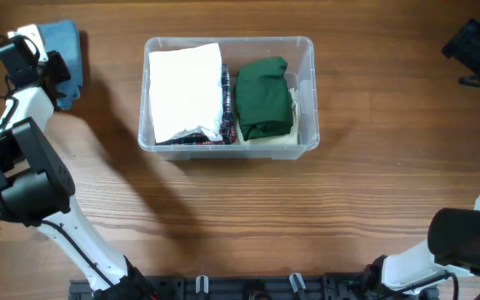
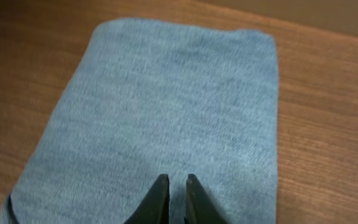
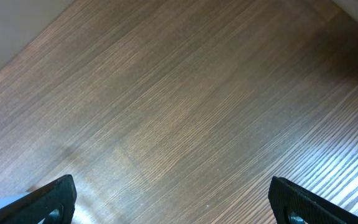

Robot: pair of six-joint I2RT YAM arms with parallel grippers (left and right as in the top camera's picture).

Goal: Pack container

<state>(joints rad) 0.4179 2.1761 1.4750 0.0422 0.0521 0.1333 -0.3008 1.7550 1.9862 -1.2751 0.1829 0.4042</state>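
At the far left, our left gripper point(image 2: 177, 190), fingers drawn almost together and empty, hangs over the folded blue cloth point(image 2: 166, 106). The container point(image 1: 227, 39) sits well to that gripper's right, crowded with folded clothes point(image 1: 263, 96); our right gripper point(image 3: 173, 202) gapes wide beyond it. We fear that pinching only the top layer could unfold the cloth and snag it on the container's rim.
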